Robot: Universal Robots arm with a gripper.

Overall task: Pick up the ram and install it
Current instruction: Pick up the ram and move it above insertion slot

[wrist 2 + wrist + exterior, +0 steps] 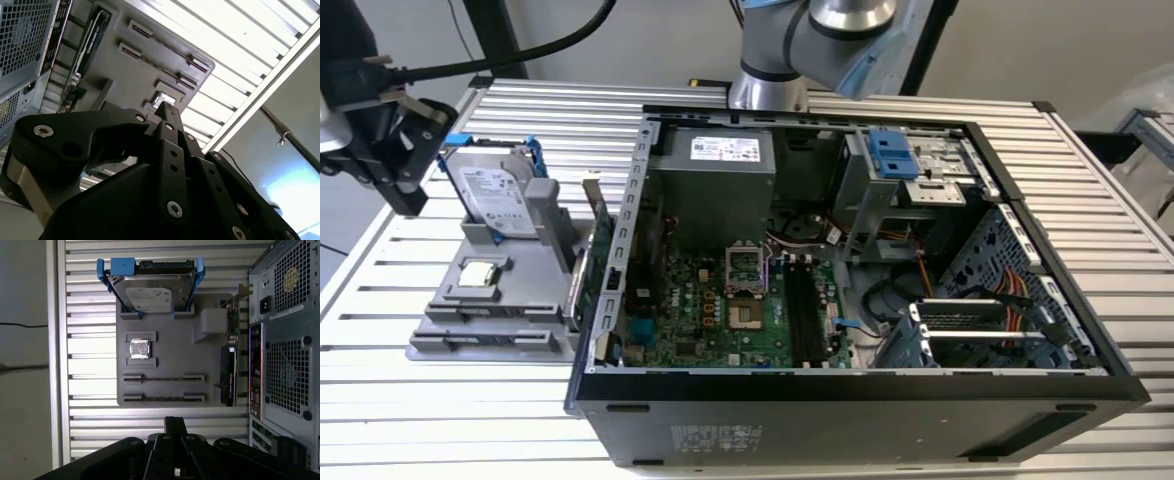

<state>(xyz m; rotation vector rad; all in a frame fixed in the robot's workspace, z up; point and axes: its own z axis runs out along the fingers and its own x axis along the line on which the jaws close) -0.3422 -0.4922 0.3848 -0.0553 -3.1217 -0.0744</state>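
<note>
My black gripper (pixel 411 205) hangs high at the exterior view's left, above the grey parts holder (pixel 480 300). Its fingers (pixel 175 422) meet at the tips in both wrist views, and I see nothing between them (pixel 166 111). The holder's two long slots (pixel 164 378) show only thin dark lines, and I cannot make out the ram there. The ram is hidden or out of view. In the open computer case (pixel 854 390), the black motherboard slots (pixel 803 310) run beside the processor socket (pixel 750 318).
A silver hard drive in a blue frame (pixel 152 290) and a small square chip (pixel 139 348) sit on the holder. A dark expansion card (pixel 228 375) stands on edge between the holder and the case. The slatted metal table (pixel 440 420) stretches around them.
</note>
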